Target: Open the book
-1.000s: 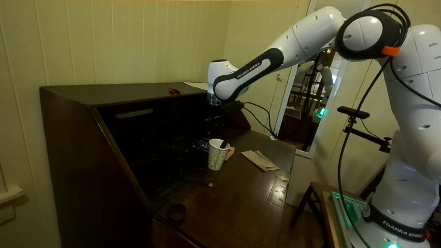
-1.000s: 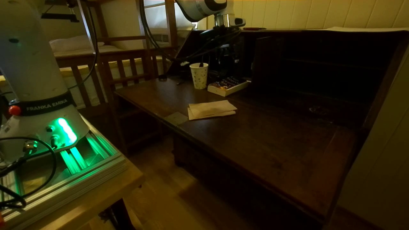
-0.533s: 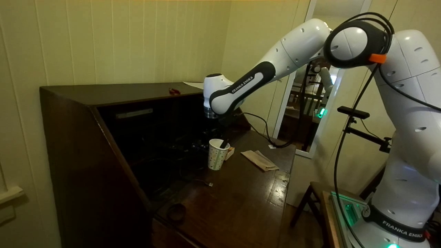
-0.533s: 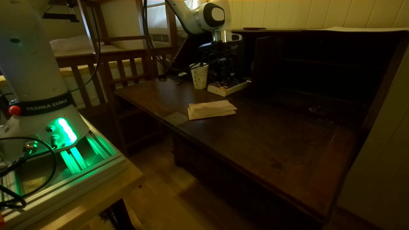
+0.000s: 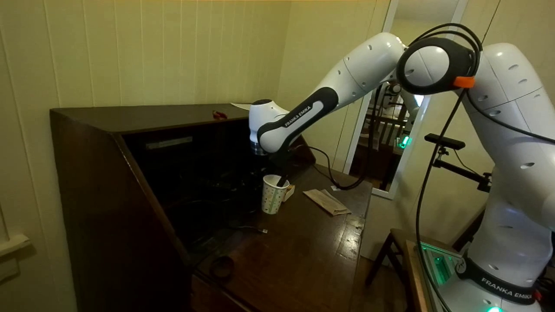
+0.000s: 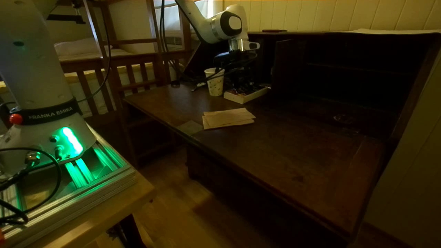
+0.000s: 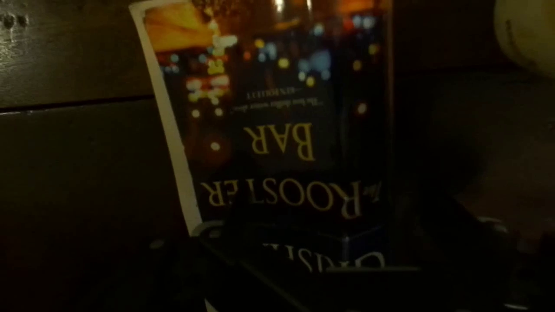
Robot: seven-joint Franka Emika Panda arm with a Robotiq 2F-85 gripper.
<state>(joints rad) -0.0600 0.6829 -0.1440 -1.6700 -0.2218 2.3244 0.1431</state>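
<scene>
The book is a closed paperback with a dark, colourful cover and pale page edges. It lies flat beside the cup in an exterior view [image 6: 244,98]; in an exterior view only its pale end [image 5: 289,193] shows behind the cup. In the wrist view the book [image 7: 277,134] fills the middle, its title upside down. My gripper [image 6: 243,83] is low over the book's cover; whether it touches is too dark to tell. In the wrist view the gripper [image 7: 321,229] looks open, its dark fingers apart with cover lettering between them. The fingertips are very dim.
A patterned paper cup [image 6: 215,82] with a dark item in it stands beside the book. A folded tan paper [image 6: 228,117] lies towards the desk's front edge. The dark hutch [image 5: 104,173] rises behind and around. A loose cable [image 5: 256,228] lies on the desk.
The arm has come down, bringing the gripper from above the book to just over its cover. The arm's hanging cable has sagged lower. The book and cup have not moved.
</scene>
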